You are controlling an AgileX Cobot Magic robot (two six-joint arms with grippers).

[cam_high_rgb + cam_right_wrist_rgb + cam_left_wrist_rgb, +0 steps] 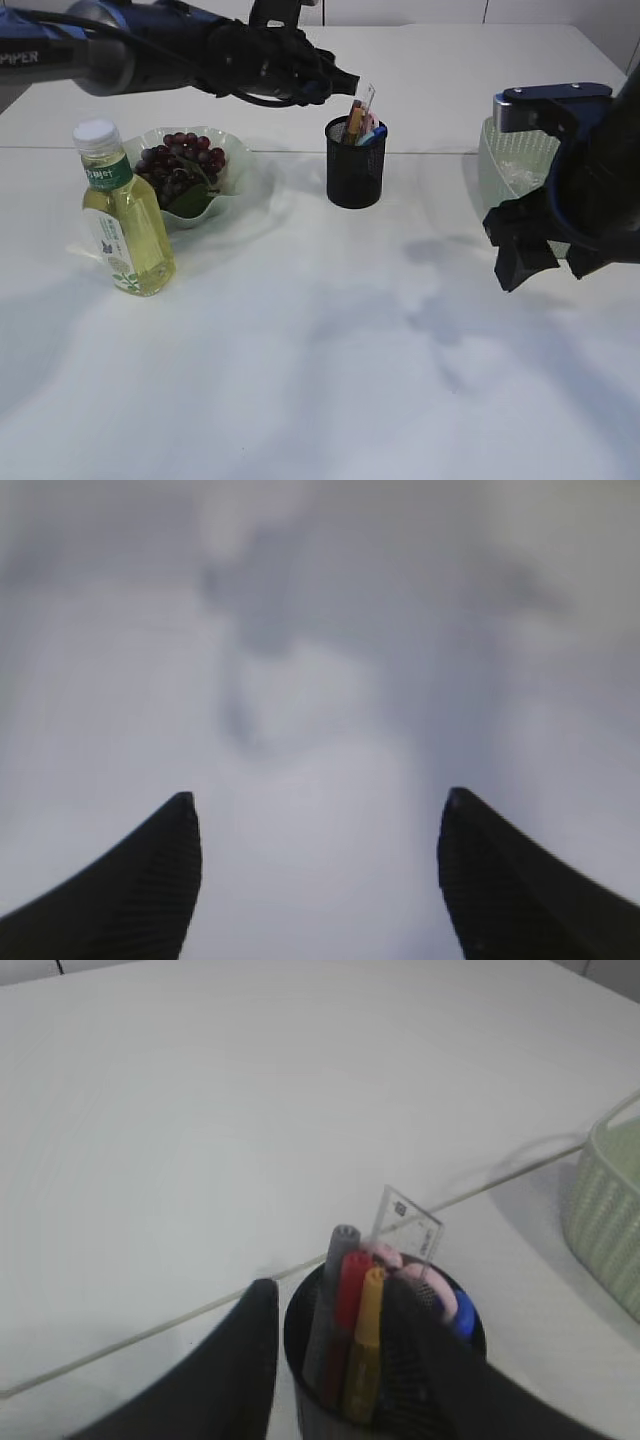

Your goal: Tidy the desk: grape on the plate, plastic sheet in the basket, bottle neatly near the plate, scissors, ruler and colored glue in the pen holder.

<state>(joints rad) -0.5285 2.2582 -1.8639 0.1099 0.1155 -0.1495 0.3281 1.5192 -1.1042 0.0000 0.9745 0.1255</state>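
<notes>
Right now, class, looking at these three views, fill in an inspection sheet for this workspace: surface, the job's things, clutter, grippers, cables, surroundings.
Surface: white table, bare in front.
Job's things: grapes on the plate; bottle upright beside it; pen holder holds clear ruler, pens and pink-handled items; basket at right, its contents unclear.
Clutter: nothing seen.
Grippers: left gripper over the pen holder, jaws part open; right gripper open, empty, above the table.
Cables: black cable on the left arm.
Surroundings: pale wall behind.
</notes>
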